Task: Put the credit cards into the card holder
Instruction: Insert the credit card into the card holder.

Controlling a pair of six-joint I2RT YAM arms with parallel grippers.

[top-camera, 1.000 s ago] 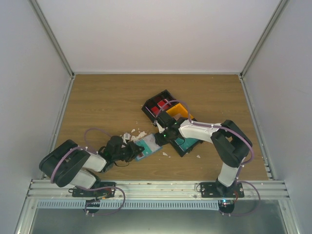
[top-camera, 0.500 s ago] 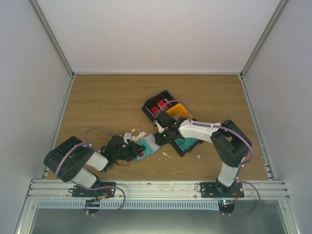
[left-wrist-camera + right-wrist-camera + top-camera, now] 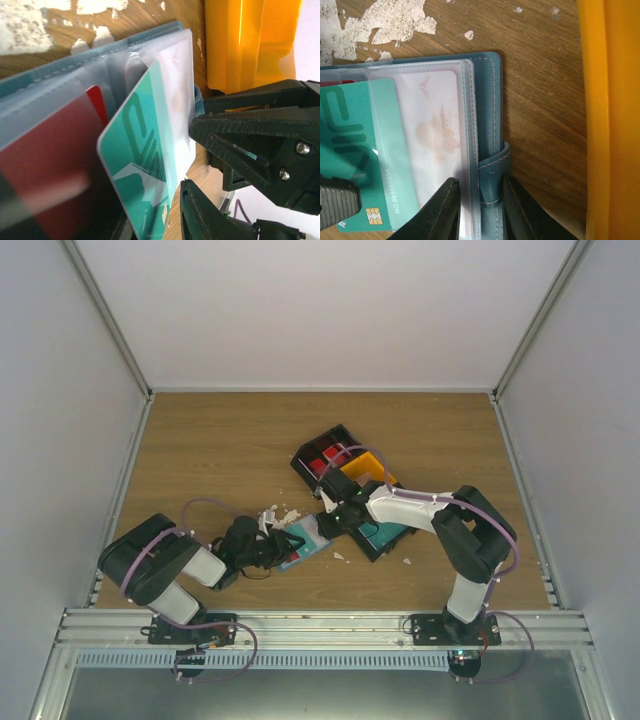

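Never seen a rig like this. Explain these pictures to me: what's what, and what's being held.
These are two robot arms bolted at the near edge of a wooden table. The wide picture looks down from above. The two close-ups come from a camera on each wrist. The right pincer pinches the strap edge of an open teal card holder. The left pincer is opening around a green card lying over the holder's clear pockets. A red card sits in another pocket. Nearby are an orange bin and white scraps.
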